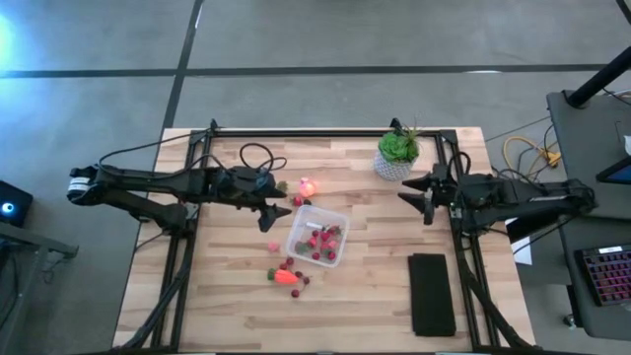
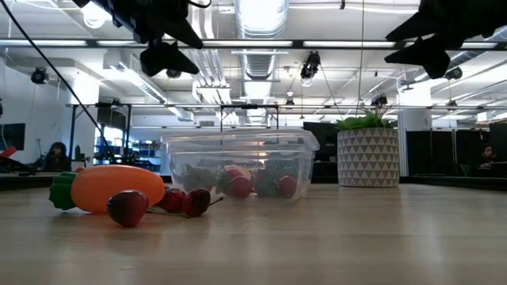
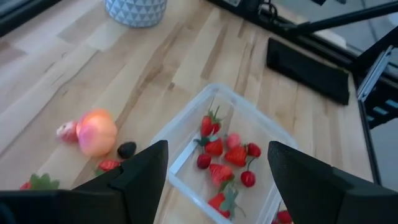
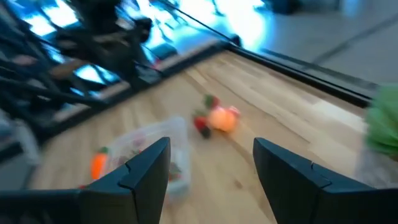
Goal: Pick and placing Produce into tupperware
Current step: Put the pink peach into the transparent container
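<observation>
High view, left gripper (image 1: 279, 213) spread and empty, just beside tupperware (image 1: 316, 236) rim, right gripper (image 1: 415, 194) spread, well apart

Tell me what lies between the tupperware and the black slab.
Nothing: in the high view only bare wooden table separates the tupperware from the black slab.

We see pale wood-plank worktop (image 1: 227, 296), smooth; tupperware (image 1: 316, 236) clear glossy plastic; strawberries (image 3: 214, 147) shiny; black slab (image 1: 431, 294) matt.
</observation>
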Tool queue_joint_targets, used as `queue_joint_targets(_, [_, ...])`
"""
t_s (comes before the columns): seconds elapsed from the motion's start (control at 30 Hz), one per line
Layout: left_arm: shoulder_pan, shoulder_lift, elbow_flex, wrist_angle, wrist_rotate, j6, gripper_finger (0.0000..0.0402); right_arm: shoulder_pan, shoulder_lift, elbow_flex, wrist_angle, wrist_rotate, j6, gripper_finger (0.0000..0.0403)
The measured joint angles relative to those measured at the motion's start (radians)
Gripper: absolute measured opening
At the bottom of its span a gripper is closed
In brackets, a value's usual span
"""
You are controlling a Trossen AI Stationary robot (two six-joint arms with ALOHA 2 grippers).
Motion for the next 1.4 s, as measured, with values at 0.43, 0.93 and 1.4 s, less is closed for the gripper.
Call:
queue_joint_targets(0.43, [0.01,0.001,-0.003,0.052,-0.001,0.006,0.0262,0.001,-0.322,-0.236,0.205,-0.147,-0.053,0.0221])
queue_joint_targets(0.93, [0.359,0.24,0.059,0.044,0.338,-0.022,0.0262,0.001,-0.394,-0.333,0.196,-0.13,-0.035,0.0221])
queue_joint_targets(1.4, [0.506,0.49,0.254,0.042,0.677,0.254,0.0262,0.001,-0.37,-0.334,0.199,-0.129,-0.038,0.0221])
